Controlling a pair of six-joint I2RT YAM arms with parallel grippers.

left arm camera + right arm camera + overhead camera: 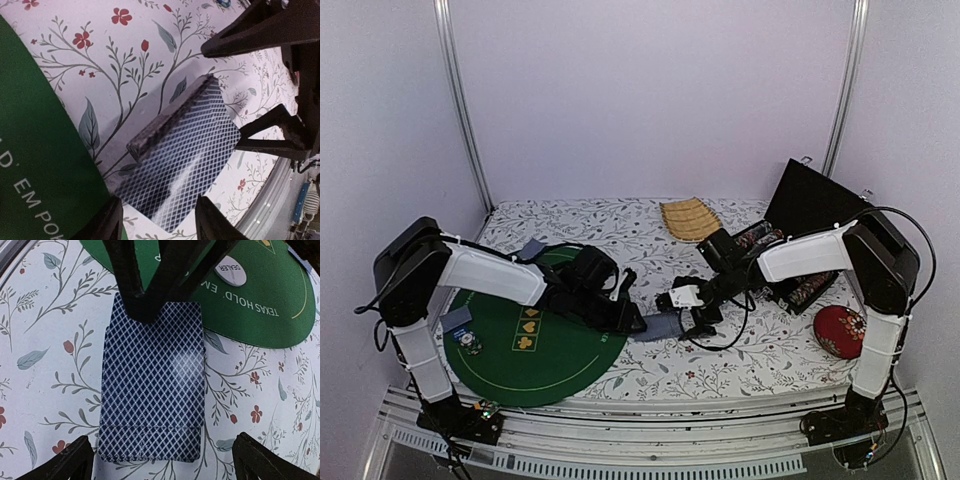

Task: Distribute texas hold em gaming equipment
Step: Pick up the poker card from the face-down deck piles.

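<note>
**Top view:** the deck of cards (pixel 658 328) lies on the floral counter (pixel 620 225), just right of the green mat (pixel 535 355). It sits between the left end effector (pixel 634 322) and the right end effector (pixel 688 318), which face each other nose to nose over it. They are so close that their fingers could knock together if either one advances.

**Left wrist view:** the left end effector (pixel 159 200) is half-narrowed, with its fingers flanking the near corner of the top card (pixel 185 165). That card appears to sit skewed off the stack beneath. Whether the pads touch it I cannot tell. A squeeze on a corner could bend the card, or drag several cards along instead of one.

**Right wrist view:** the right end effector (pixel 161 445) stands wide and holds nothing. Its fingers are either side of the deck's near end and apart from it. With nothing pinning the stack, a pull towards the mat may fan it out or slide the whole deck. The dealer button (pixel 228 271) rests on the mat's edge nearby and could get nudged.
</note>
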